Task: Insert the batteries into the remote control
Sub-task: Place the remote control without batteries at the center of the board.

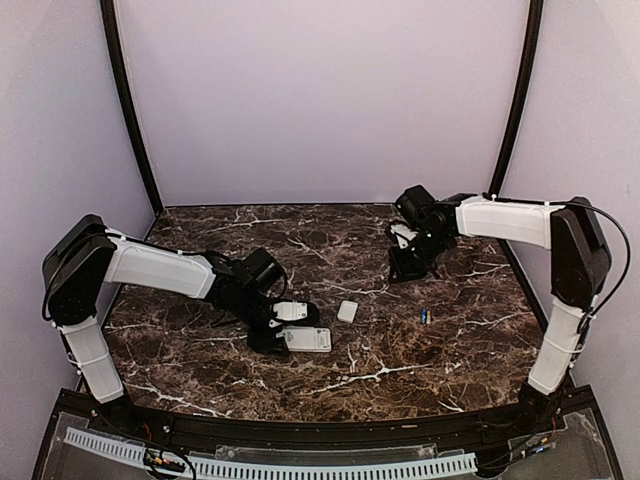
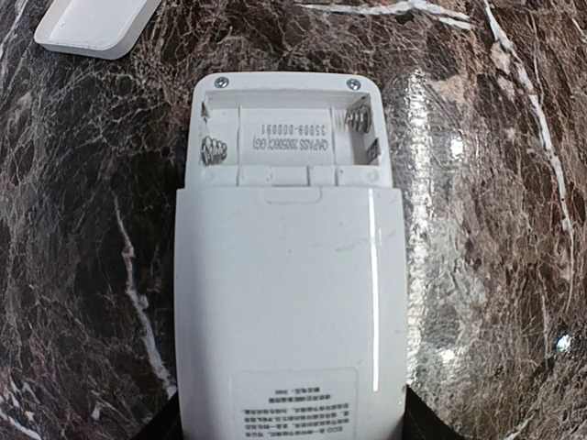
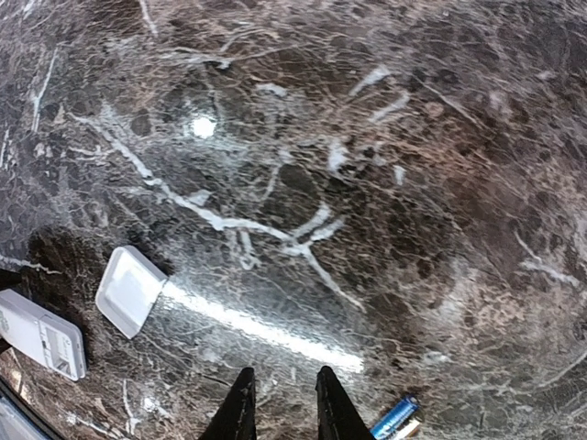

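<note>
Overhead view: dark marbled table [image 1: 200, 370] with both arms reaching inward.

Left gripper [image 1: 282, 328], lower centre of the overhead frame, is clamped on the remote control [image 1: 308, 339]. In the left wrist view its dark fingers [image 2: 158, 427] press the two long sides of the handset at the bottom edge of the frame.

The remote control [image 2: 290, 302] lies flat on the table, plain back upward, with a printed label [image 2: 293, 403] near the bottom edge. Its battery compartment [image 2: 284, 137], at the top of the handset in this view, is uncovered. Coil springs [image 2: 213, 149] show at its left and right ends, and no cell lies in it.

A loose white cover [image 1: 347, 311] rests on the table just right of the remote in the overhead frame, apart from it. It appears at the upper left of the left wrist view.

Right gripper [image 3: 284, 380], upper right of the overhead frame, hangs above bare table. Its fingers stand slightly parted with nothing between them.

One blue battery [image 3: 396, 417] lies on the table at the bottom edge of the right wrist view, just right of the fingers and untouched. In the overhead frame it sits right of centre, well apart from the remote. A second, lighter cell lies right beside it.
</note>
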Motion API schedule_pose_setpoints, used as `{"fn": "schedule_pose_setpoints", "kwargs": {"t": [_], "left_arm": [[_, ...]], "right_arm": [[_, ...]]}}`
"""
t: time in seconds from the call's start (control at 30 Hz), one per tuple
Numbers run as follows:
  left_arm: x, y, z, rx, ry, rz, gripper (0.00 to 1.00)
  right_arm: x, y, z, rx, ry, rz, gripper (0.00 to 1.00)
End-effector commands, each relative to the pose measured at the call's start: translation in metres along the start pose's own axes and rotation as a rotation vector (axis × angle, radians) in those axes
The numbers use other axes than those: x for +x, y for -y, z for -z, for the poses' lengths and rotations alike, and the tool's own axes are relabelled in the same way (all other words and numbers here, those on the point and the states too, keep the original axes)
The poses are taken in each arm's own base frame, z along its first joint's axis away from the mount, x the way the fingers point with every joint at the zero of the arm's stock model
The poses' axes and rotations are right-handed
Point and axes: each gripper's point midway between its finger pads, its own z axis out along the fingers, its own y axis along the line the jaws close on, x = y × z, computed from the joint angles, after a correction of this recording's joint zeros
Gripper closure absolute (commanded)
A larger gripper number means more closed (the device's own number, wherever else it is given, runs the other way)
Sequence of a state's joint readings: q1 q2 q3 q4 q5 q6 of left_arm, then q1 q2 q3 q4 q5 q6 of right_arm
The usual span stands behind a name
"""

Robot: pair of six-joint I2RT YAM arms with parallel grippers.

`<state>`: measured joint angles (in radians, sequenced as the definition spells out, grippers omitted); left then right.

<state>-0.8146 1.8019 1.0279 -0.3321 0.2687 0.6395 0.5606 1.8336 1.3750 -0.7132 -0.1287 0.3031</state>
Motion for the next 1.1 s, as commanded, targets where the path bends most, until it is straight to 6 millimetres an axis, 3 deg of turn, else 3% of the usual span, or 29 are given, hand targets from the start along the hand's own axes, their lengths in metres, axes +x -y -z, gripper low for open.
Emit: {"fn": "schedule_pose_setpoints", "kwargs": {"t": [0.0,0.1,0.3,0.67,0.83,0.93,1.07], "left_arm": [[0.031,0.019,-0.012,0.063,-0.118,0.017,0.5],[0.029,0.019,-0.01,0.062,-0.114,0.022,0.37],[0.021,0.019,-0.002,0.063,-0.092,0.032,0.26],[-0.016,0.001,0.03,-0.028,0.028,0.033,0.24],[-0.02,-0.005,0.036,-0.049,0.046,0.053,0.24],[-0.028,-0.01,0.045,-0.054,0.092,0.072,0.24],[-0.036,-0.019,0.055,-0.08,0.136,0.084,0.24]], "right_arm": [[0.015,0.028,0.012,0.099,-0.023,-0.064,0.78],[0.028,0.032,0.011,0.111,-0.055,-0.092,0.78],[0.053,0.045,0.006,0.162,-0.108,-0.15,0.78],[0.069,0.054,-0.007,0.193,-0.158,-0.183,0.84],[0.078,0.062,-0.006,0.236,-0.166,-0.201,0.82],[0.084,0.066,-0.005,0.253,-0.172,-0.21,0.76],[0.089,0.072,-0.004,0.28,-0.174,-0.219,0.77]]}}
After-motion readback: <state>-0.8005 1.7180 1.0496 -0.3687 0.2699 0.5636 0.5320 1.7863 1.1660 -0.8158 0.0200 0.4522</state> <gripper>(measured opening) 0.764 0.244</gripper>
